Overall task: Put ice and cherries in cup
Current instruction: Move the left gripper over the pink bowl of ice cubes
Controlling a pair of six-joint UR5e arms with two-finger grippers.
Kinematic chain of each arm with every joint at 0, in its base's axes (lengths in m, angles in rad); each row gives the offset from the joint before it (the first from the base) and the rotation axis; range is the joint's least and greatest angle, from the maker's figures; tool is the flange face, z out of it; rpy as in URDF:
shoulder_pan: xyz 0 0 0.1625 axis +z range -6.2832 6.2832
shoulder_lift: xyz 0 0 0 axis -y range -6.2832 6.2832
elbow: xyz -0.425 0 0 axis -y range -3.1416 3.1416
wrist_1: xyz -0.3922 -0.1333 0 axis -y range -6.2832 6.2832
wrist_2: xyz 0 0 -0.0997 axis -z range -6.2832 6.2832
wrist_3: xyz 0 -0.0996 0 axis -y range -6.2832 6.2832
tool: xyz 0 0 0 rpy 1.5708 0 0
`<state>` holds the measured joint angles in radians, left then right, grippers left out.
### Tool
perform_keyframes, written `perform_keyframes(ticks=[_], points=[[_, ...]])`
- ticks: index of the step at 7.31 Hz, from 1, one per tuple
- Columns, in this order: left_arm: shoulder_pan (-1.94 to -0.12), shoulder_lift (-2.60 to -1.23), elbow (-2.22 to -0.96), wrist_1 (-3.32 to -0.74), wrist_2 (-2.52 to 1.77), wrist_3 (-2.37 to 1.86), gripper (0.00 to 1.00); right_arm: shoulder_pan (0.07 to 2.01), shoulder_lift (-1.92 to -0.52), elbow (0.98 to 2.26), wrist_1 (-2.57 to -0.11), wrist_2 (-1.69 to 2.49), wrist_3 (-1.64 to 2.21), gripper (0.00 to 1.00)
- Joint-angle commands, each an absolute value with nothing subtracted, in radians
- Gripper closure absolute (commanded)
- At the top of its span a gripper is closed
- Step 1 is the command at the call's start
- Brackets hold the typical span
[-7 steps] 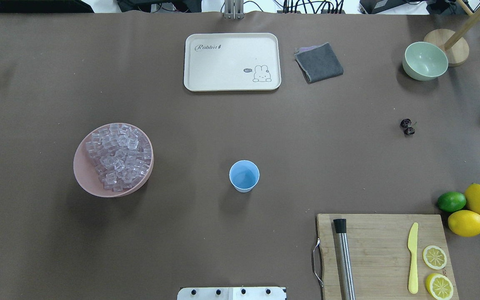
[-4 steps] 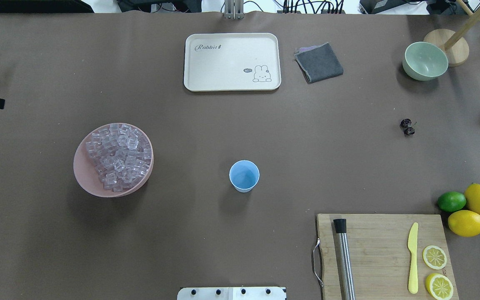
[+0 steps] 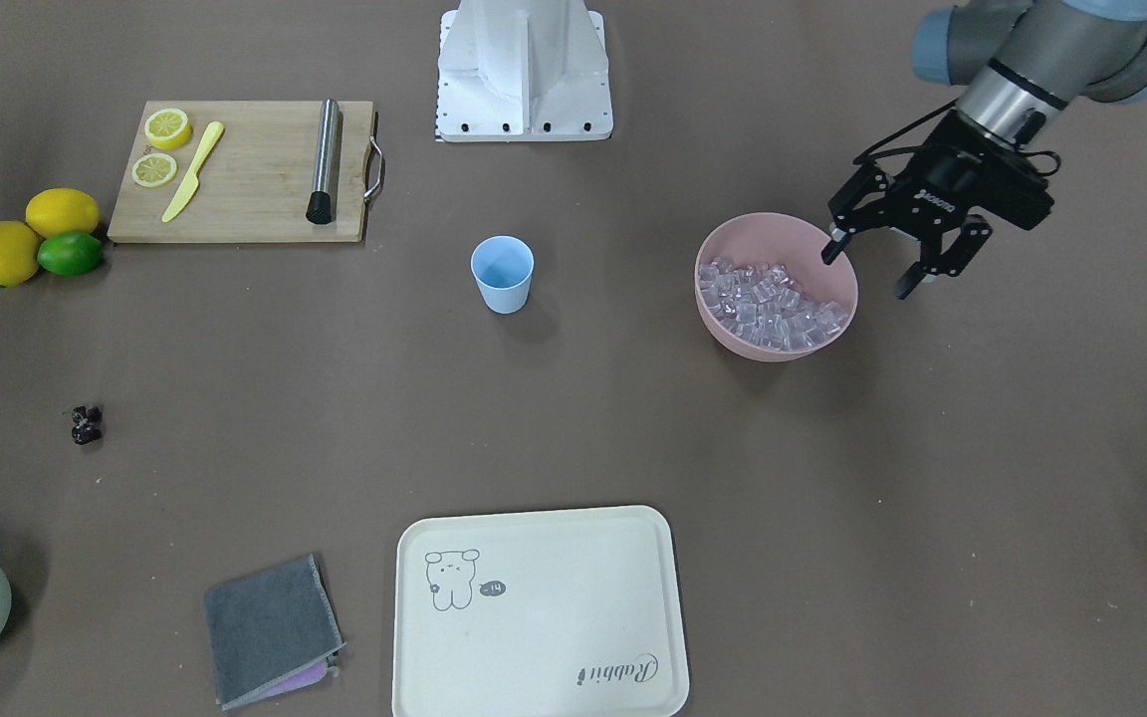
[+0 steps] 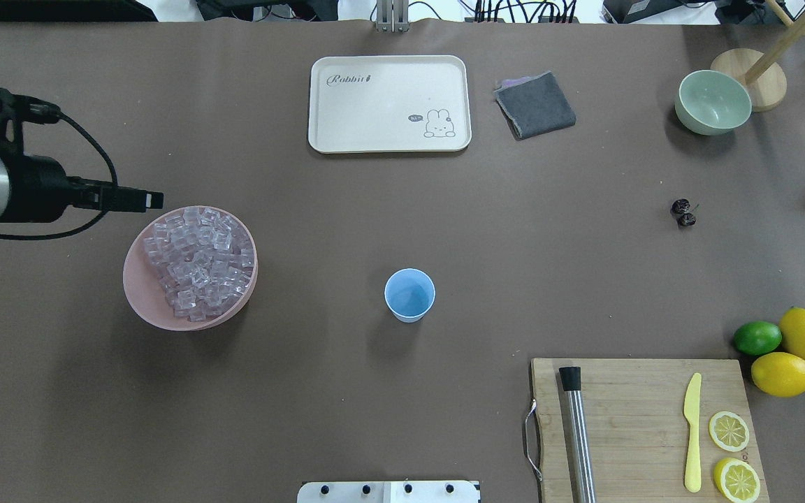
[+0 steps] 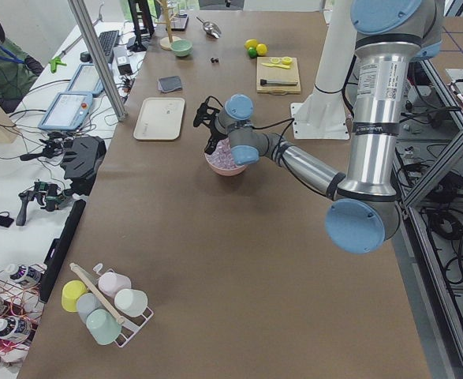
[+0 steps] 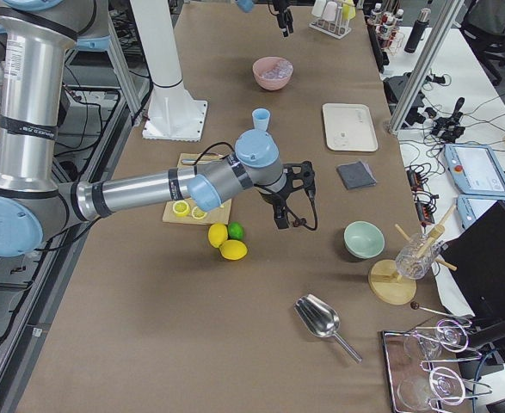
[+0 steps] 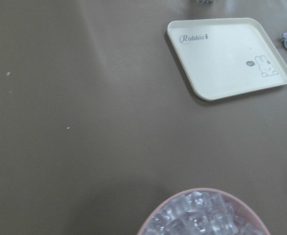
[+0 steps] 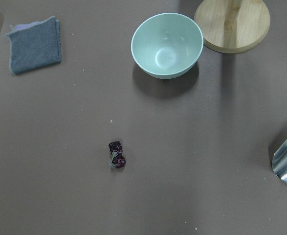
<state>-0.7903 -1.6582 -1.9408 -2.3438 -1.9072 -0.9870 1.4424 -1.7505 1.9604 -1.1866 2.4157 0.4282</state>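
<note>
L pincer [image 3: 869, 274] wide open, empty, by right rim of pink bowl [image 3: 773, 351] w/ ice [image 3: 768, 307], frame right; cup [image 3: 502, 274] at centre, well apart. Best to drop onto one top cube & close gently, looks slippery.

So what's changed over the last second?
The left gripper came in from the overhead view's left edge and now hangs open at the bowl's rim, holding nothing. The ice, cup and cherries have not moved.
</note>
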Motion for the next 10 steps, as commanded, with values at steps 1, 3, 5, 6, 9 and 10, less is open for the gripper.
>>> perform_keyframes(ticks=[1,3,5,6,9,10], points=[[-0.639,-1.817,-1.962,-2.07,-1.706,-1.048,0.0,1.442,-1.752,1.96,-1.186,2.416,0.428,0.0],[-0.595,-1.867,-1.967,-1.886,-1.694,-1.052,0.01,1.442,-1.753,1.96,-1.186,2.416,0.428,0.0],[-0.572,-1.853,-1.924,-1.887,-1.671,-1.121,0.02,1.442,-1.752,1.96,-1.186,2.416,0.428,0.0],[-0.572,-1.83,-1.927,-1.891,-1.669,-1.117,0.03,1.442,-1.752,1.96,-1.186,2.416,0.428,0.0],[-0.569,-1.841,-1.924,-1.893,-1.671,-1.114,0.42,1.442,-1.752,1.959,-1.186,2.416,0.428,0.0],[-0.569,-1.839,-1.924,-1.899,-1.671,-1.112,0.46,1.442,-1.752,1.959,-1.186,2.416,0.428,0.0]])
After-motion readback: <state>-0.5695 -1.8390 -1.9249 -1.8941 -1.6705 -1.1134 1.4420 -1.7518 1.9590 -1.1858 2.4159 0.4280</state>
